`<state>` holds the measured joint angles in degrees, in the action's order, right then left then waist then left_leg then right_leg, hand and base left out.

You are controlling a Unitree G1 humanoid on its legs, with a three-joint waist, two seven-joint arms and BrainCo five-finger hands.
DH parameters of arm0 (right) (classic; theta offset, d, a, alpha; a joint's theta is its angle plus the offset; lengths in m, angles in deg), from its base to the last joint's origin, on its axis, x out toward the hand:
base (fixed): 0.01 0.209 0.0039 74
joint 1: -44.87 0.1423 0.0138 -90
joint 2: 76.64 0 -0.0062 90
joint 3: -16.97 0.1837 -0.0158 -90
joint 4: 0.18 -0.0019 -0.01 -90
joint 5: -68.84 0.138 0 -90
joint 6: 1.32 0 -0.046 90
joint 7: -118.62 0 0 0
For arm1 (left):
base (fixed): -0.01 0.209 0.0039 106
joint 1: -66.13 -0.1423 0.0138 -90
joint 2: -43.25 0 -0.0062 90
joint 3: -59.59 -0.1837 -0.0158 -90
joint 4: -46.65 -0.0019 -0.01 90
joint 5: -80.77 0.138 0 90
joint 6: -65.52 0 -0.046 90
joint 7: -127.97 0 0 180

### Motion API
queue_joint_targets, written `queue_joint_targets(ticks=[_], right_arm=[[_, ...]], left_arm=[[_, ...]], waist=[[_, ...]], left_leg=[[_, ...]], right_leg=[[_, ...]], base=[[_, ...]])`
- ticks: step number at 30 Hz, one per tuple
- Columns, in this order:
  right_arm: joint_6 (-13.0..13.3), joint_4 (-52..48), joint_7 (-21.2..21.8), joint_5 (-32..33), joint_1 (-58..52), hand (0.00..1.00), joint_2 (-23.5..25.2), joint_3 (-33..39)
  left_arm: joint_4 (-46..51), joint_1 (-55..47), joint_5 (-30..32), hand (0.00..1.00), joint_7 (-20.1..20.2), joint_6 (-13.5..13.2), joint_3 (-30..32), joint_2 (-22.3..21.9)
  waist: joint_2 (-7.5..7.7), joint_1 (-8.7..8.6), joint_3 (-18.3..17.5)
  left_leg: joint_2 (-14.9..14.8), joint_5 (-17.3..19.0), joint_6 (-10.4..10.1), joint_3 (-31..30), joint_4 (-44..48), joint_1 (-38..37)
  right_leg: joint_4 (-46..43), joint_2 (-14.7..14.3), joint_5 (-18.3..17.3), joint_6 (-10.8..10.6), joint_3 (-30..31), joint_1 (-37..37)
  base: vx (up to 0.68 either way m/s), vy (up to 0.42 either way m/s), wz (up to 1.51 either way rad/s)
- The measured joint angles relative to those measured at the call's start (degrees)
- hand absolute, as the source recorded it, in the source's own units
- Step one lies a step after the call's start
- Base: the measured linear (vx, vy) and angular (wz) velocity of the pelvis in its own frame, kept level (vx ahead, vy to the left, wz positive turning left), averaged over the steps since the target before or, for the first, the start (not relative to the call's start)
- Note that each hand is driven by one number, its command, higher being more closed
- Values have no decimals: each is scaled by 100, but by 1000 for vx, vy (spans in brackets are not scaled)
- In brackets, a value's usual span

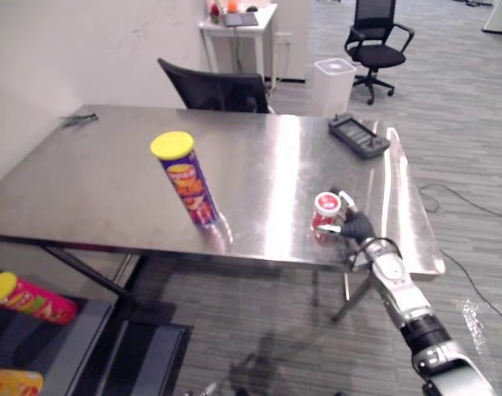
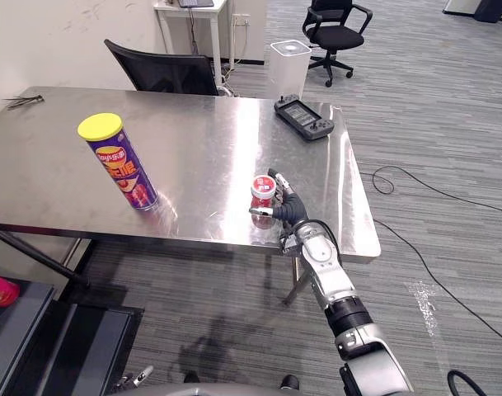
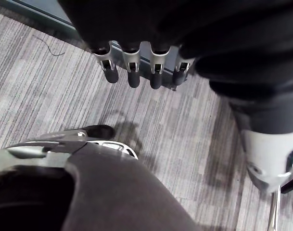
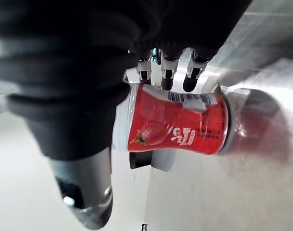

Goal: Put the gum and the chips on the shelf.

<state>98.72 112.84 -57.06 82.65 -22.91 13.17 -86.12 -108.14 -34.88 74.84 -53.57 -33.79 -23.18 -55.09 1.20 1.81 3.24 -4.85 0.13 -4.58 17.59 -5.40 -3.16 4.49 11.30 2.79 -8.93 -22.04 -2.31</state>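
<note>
A purple chips can [image 1: 187, 180] with a yellow lid stands upright on the steel table [image 1: 94, 181], left of centre. The small red gum tub [image 1: 326, 210] with a white lid stands near the table's front right edge. My right hand [image 1: 358, 224] reaches over that edge and brackets the gum tub [image 4: 177, 125]. Its fingers [image 4: 166, 79] lie straight along the far side and the thumb [image 4: 141, 161] sits on the near side. My left hand [image 3: 132, 72] hangs over the carpet, fingers straight, holding nothing.
A dark low shelf [image 1: 94, 330] at the lower left holds a pink can [image 1: 28, 299] and a yellow one [image 1: 11, 384]. A black controller [image 1: 358, 134] lies at the table's far right. A black chair [image 1: 213, 87] and a white bin [image 1: 333, 82] stand behind.
</note>
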Motion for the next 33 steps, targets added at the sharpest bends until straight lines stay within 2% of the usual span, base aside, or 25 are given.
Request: queue_joint_targets(ticks=[7,8,18,22,29,31,33], right_arm=[[-27,296,-11,16,293,0,119,-84],[-28,322,-16,16,314,100,137,-84],[-112,656,-150,16,697,100,339,-92],[-118,703,-168,13,735,100,344,-91],[-126,700,-244,2,734,100,372,-86],[-139,640,-264,-6,721,100,371,-64],[-174,-33,-289,-19,491,100,368,166]], left_arm=[[108,0,1,0,-18,4,0,-9],[114,0,1,0,-20,4,1,-10],[173,14,2,0,-46,5,3,-17],[214,24,2,0,-51,9,5,-17],[216,24,6,0,-52,65,58,-27],[216,23,8,0,-52,69,72,-29],[219,23,16,0,-54,71,122,-42]], waist=[[-3,22,134],[-2,26,148],[4,71,278],[16,148,286],[19,147,287],[22,145,289],[27,142,292]], left_leg=[[7,0,0,-64,-3,3],[9,0,0,-74,-4,3],[9,0,0,-76,-5,-3],[10,0,0,-76,-5,-5],[11,0,0,-76,-5,-20],[11,0,0,-84,-4,-26],[11,0,0,-127,-3,-28]], right_leg=[[37,-1,3,-4,-68,-52],[49,-1,3,-5,-81,-68],[60,-2,13,3,-89,-88],[64,0,13,3,-91,-94],[64,3,14,4,-92,-111],[63,4,14,3,-100,-122],[56,8,14,3,-140,-150]], base=[[-1,-14,5],[4,-14,5],[0,-1,0],[0,0,0],[0,0,0],[0,0,2],[1,-1,9]])
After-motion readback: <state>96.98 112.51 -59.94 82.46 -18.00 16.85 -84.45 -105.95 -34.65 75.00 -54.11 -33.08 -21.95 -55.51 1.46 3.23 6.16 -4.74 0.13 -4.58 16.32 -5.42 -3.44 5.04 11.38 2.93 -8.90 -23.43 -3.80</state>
